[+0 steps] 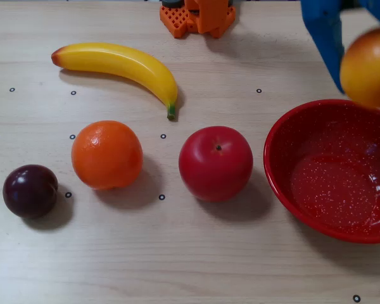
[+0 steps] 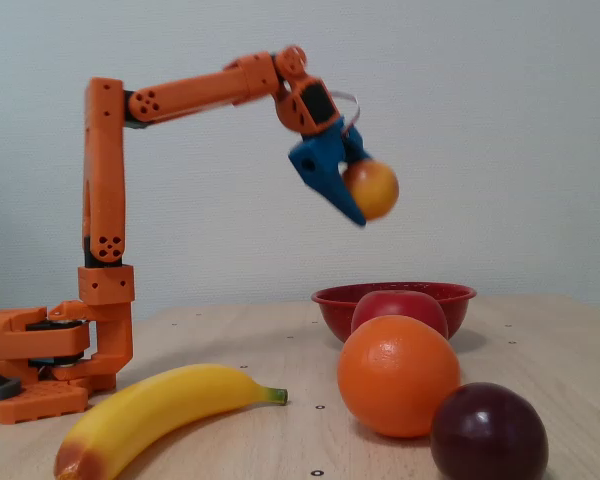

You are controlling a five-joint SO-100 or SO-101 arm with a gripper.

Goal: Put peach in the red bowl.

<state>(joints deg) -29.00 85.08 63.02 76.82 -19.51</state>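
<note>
While the peach [image 2: 371,189] hangs in mid-air, gripped between the blue fingers [image 2: 325,170] of the gripper [image 2: 364,205], the rest of the lot sits on the pale wood-grain table [image 1: 196,266].

Peach: yellow-orange, glossy, slightly blurred in the side-on fixed view; held well clear of the tabletop and above the red bowl [image 2: 394,305]. In the top-down fixed view it shows at the right edge [image 1: 368,68], partly cut off, overlapping the far rim of the red bowl [image 1: 285,190], with one blue finger [image 1: 324,38] against its left side.

Gripper: clamped on the peach, jaws pointing down and to the right in the side-on view. It is carried by an orange arm [image 2: 195,88] that rises from its base [image 2: 40,360] at the left of that view and reaches over toward the bowl.

Red bowl: glossy, white-speckled inside, nothing in it; right side of the top-down view, upright on the table.

Red apple [image 1: 216,163]: just left of the bowl in the top-down view, not touching it.

Orange [image 1: 107,154]: left of the apple, apart from it.

Dark purple plum [image 1: 30,190]: furthest left in the row, near the orange.

Banana [image 1: 120,65]: yellow with a reddish end and a green tip, lying behind the orange in the top-down view, curved toward the apple.

Small black ring marks [image 1: 161,197]: scattered over the tabletop.
</note>
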